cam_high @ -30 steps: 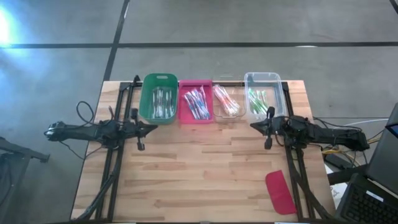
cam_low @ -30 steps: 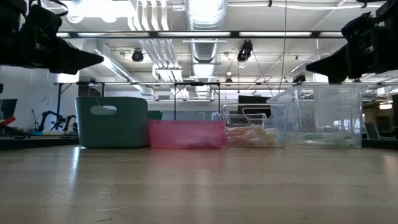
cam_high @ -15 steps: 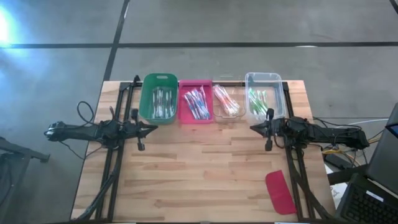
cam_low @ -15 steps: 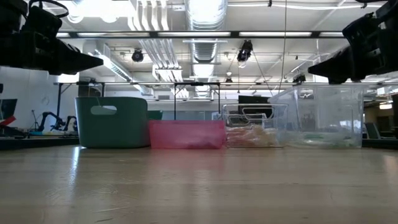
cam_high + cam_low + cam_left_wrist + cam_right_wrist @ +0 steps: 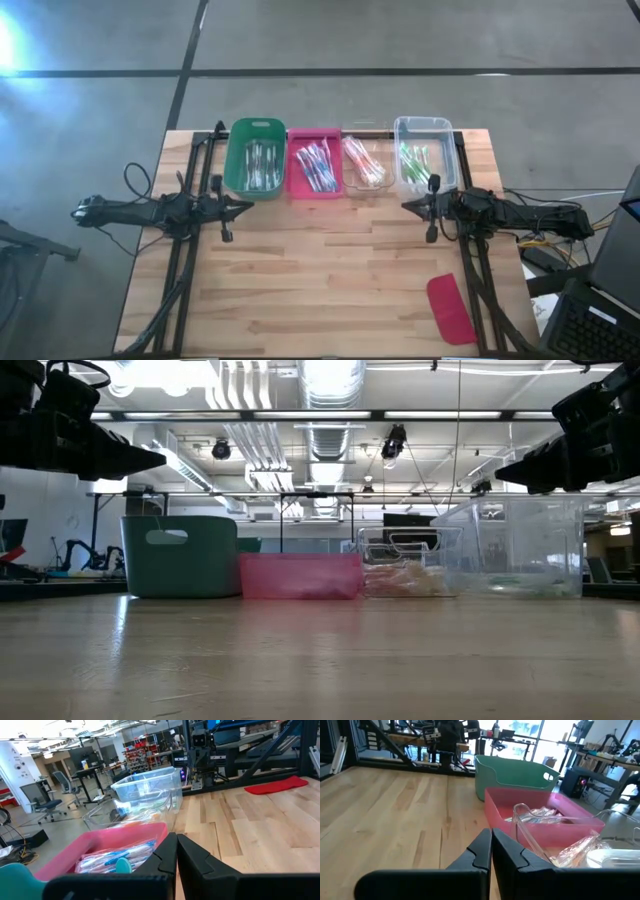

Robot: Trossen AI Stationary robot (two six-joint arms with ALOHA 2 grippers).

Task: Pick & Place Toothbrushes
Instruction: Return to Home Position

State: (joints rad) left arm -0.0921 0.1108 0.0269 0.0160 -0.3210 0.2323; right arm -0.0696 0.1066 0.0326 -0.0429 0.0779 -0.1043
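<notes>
Toothbrushes lie sorted in four bins along the table's far edge: a green bin (image 5: 255, 157), a pink tray (image 5: 315, 163), a small clear tray (image 5: 365, 163) and a tall clear box (image 5: 424, 150). My left gripper (image 5: 250, 206) hovers level above the table near the left edge, below the green bin, fingers shut and holding nothing. My right gripper (image 5: 404, 205) hovers level at the right, just in front of the clear box, also shut on nothing. In the left wrist view (image 5: 176, 851) and the right wrist view (image 5: 491, 847) the fingertips meet.
A flat red cloth (image 5: 450, 308) lies at the table's near right corner. Bare wood (image 5: 320, 270) spreads between the arms and the near edge. Black frame rails run along both table sides. A laptop (image 5: 610, 290) stands off the table at the right.
</notes>
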